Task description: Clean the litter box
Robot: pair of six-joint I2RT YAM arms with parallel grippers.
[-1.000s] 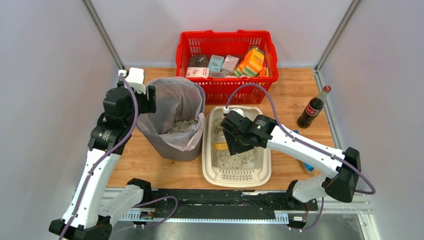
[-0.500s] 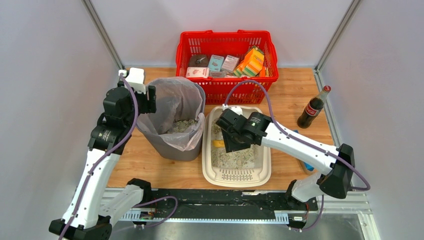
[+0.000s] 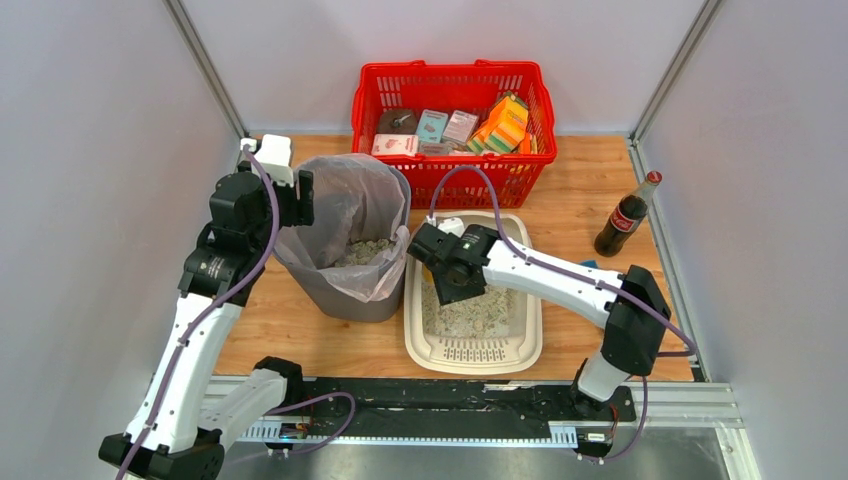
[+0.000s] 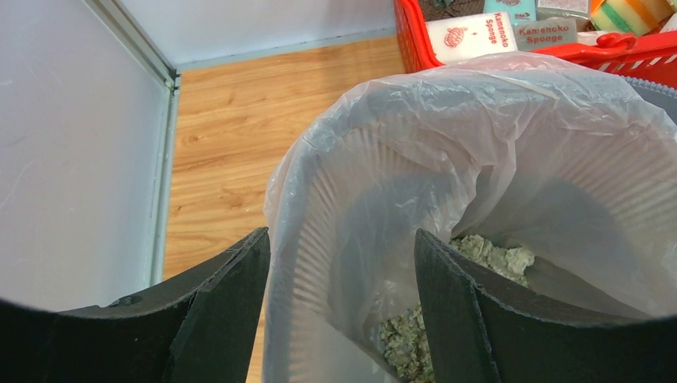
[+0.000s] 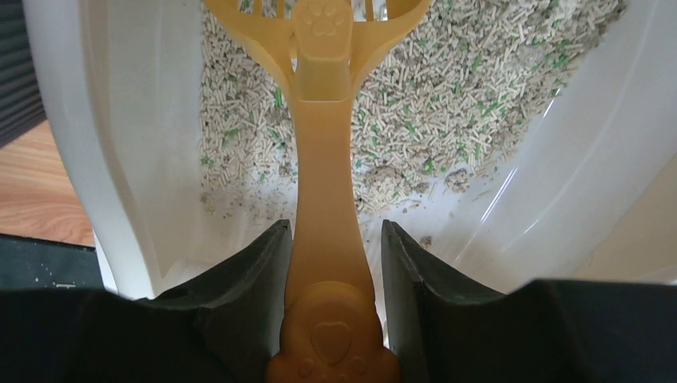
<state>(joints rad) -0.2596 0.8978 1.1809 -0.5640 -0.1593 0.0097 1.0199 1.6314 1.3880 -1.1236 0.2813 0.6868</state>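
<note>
Leftward and a little toward the far end is where the right end effector has gone since a second ago. It now hangs over the far-left part of the litter box, close to the rim that faces the bin. Its elbow has swung left too, uncovering the desk at the right, while the left arm has hardly shifted.

At the right wrist, the end effector is clamped narrowly on the flat handle of a yellow scoop. The slotted scoop head points into the pellets, with the white wall of the litter box rising on both sides.

The litter box sits at the middle of the desk, grate end nearest the arm bases. Its left rim is just beside the bin and its far rim is near the red basket. Bare wood lies between its right rim and the bottle, and a strip runs along its near rim.

Over the far-left lip of the bin, the left end effector is spread wide. The left wrist view shows the rim of the clear bag rising between the fingers; I cannot tell if it touches them. Grey-green clumps lie in the bag. Open desk runs from the bin to the left wall.
</note>
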